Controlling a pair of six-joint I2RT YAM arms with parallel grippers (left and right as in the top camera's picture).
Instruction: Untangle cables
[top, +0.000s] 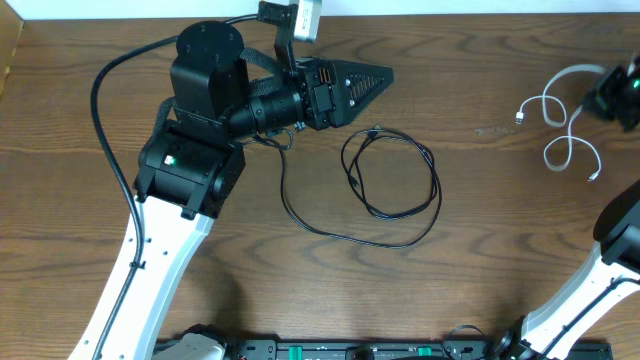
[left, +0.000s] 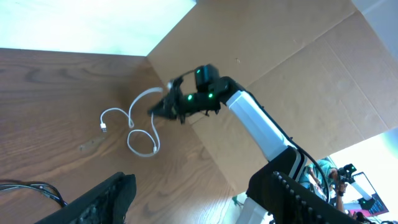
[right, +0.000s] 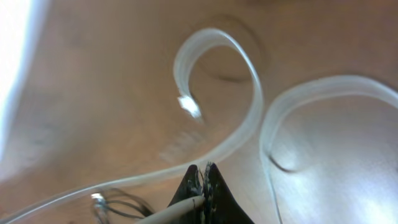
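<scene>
Right gripper (right: 203, 174) pinching white cable (right: 255, 87), far right; left gripper (top: 380, 78), jaws apart, hovering nearer black cable (top: 436, 188), its loop lying below-right.

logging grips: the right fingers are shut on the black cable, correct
no, the right fingers are shut on the white cable, as the right wrist view shows. the black cable lies loose and ungripped in the overhead view.
</scene>
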